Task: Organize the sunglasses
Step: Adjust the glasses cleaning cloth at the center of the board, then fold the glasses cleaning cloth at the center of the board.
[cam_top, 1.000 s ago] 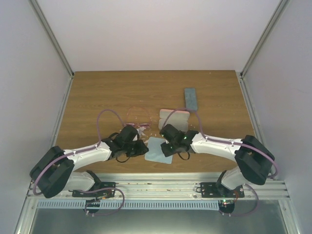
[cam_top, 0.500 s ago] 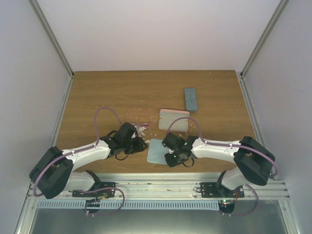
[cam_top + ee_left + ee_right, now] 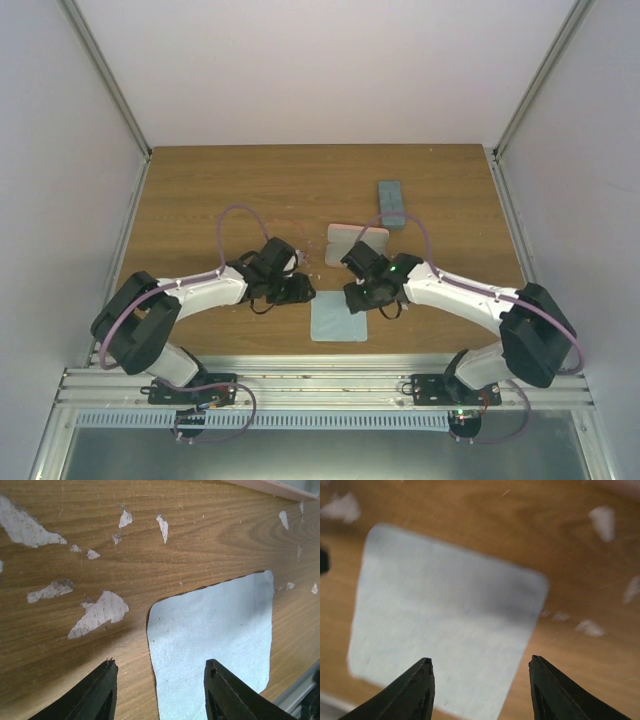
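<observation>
**Both arms reach in low over the blue cloth, fingers spread and empty**

The left arm and the right arm stretch from the near edge toward the middle of the wooden table. Their wrists turn inward and nearly face each other. Between and just in front of them lies a light blue cloth, flat on the wood. The left gripper hangs over the cloth's left corner. Its fingers are wide apart, with only wood and cloth showing between them. The right gripper hangs above the cloth itself, also wide apart and holding nothing.

The sunglasses cannot be picked out in any view, and no frame or lens shape reads clearly. From above, the two wrists and a looping cable cover the wood around them.

The right wrist overlaps the pink case, but its top and left parts still show. The blue-grey case lies beyond it, apart from both arms. The right wrist view is blurred. Pale worn flecks mark the wood beside the cloth.
</observation>
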Motion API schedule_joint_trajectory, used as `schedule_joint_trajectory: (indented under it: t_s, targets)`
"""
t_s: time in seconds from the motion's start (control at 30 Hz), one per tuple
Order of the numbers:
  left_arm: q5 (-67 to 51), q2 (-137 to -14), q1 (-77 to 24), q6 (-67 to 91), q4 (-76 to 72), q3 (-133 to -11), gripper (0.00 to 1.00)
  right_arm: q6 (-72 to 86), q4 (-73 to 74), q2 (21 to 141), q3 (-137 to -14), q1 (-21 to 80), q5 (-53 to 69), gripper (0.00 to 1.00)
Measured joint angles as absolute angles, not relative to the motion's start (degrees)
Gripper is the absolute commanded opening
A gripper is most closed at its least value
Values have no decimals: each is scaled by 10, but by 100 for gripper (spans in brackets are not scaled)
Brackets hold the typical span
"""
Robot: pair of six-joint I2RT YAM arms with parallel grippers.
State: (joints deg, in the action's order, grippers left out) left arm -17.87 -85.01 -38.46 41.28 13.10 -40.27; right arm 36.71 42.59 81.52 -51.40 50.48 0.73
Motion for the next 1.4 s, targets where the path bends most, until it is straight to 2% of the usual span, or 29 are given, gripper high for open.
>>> schedule_joint_trajectory:
  t_s: [0.3,1.0,1.4]
  targets:
    - [-174,-919,-389,359,173,-472,46,345,355,861,-490,434,-34,46]
    - [-154,-973,-409,330,211,-523,35,315,287,918,-481,428,-27,24]
    - [-156,-993,-416,323,208,-540,26,313,277,918,-478,428,-25,16]
